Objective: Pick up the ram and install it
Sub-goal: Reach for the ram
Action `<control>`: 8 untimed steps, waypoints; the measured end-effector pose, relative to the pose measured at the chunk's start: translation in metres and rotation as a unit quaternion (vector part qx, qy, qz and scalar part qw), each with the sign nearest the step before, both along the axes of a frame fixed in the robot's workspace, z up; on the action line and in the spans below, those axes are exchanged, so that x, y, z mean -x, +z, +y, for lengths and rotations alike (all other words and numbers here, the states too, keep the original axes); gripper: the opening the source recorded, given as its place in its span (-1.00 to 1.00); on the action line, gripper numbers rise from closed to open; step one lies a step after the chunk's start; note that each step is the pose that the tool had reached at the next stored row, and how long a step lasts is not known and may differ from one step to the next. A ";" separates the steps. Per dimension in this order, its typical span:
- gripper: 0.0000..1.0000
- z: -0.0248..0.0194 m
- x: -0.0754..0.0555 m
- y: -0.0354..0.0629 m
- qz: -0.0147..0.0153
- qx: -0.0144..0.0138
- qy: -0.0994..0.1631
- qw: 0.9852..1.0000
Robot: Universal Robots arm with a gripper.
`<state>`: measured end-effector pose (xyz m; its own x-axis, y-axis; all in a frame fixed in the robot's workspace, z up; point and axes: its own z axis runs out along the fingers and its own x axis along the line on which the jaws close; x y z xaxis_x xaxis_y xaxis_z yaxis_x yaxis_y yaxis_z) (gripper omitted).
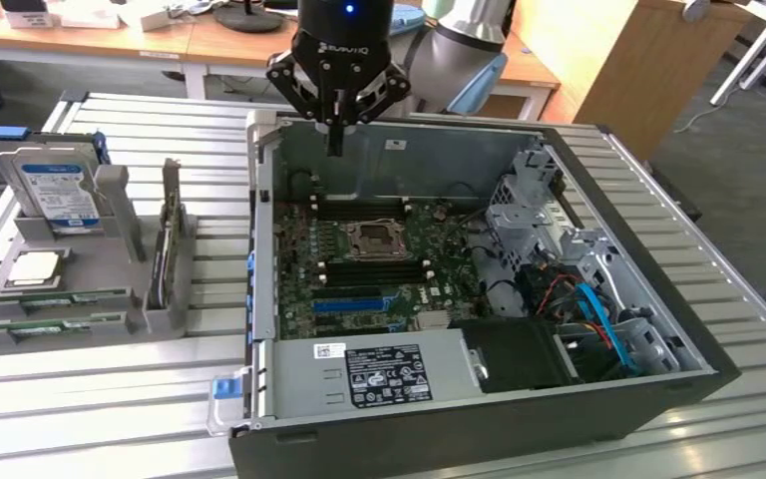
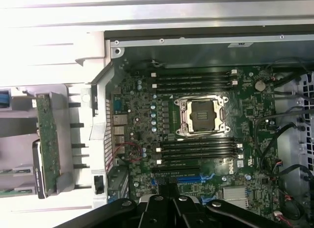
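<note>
From the exterior view's left we list: a grey holder, well apart from the jaws on that side, bearing an upright hard drive, a square silver processor lying flat, and the ram, a green stick flat in a groove, with a second stick alongside; their chips and labels are too small for us to make out. Nearer the jaws, an expansion card stands in the holder, seen nearly edge-on. Then the gripper, jaws together and holding nothing, hanging over the back wall of the open computer case; its arm is cut off by the frame. Below and in front of the jaws, the motherboard, with a processor socket between black memory slots. Farthest from the jaws toward the exterior view's right, a drive cage and blue cables, which hide that corner of the board. In the wrist view the gripper's dark linkage covers the board's near edge.
</note>
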<state>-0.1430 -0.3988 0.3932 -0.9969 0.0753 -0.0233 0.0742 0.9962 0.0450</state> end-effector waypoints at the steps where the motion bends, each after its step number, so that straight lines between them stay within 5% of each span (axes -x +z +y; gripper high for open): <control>1: -0.79 0.0000 0.001 0.0000 0.000 0.000 0.000 1.000; 8: -0.79 0.0002 0.013 0.0000 0.000 0.000 0.000 1.000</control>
